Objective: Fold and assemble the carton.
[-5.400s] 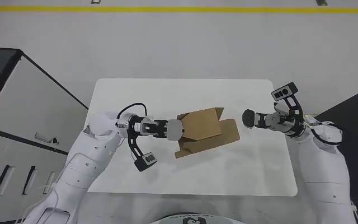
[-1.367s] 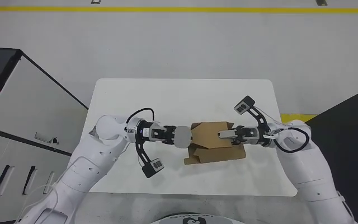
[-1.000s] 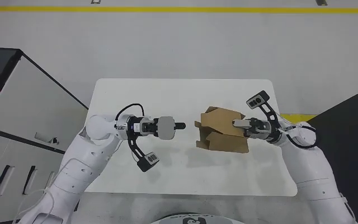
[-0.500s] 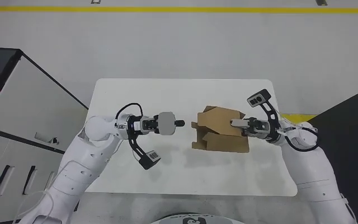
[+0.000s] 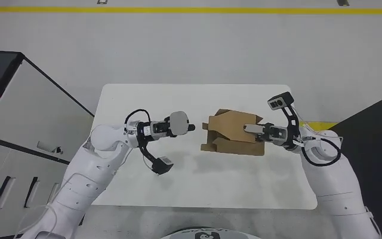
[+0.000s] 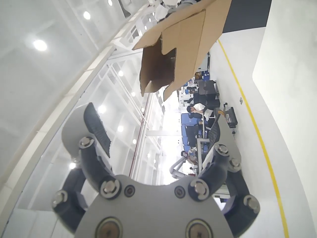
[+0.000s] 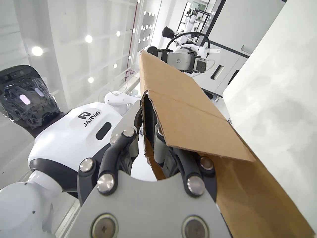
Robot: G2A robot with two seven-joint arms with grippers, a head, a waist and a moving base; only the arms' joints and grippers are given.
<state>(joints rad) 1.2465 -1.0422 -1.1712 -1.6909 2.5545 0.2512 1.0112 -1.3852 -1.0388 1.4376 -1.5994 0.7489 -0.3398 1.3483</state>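
- Holding the carton [image 5: 230,132] by one wall panel, the right gripper [image 5: 246,127] is clamped on the cardboard with a finger on each face.
- The carton sits over the right half of the table [image 5: 149,101], tilted. Whether its lowest edge touches the surface cannot be told.
- It is only partly formed: the body is opened into a loose tube, and the end flaps [image 6: 158,75] facing the left arm hang unfolded.
- The left gripper [image 5: 190,126] is spread wide and holds nothing. It is level with the open end and clearly apart from it.
- The step in hand looks like presenting the open end for flap folding.
- The next move likely calls for the left gripper to close the gap and push a flap inward while the right grip stays firm, so the thin panel neither slips nor buckles.
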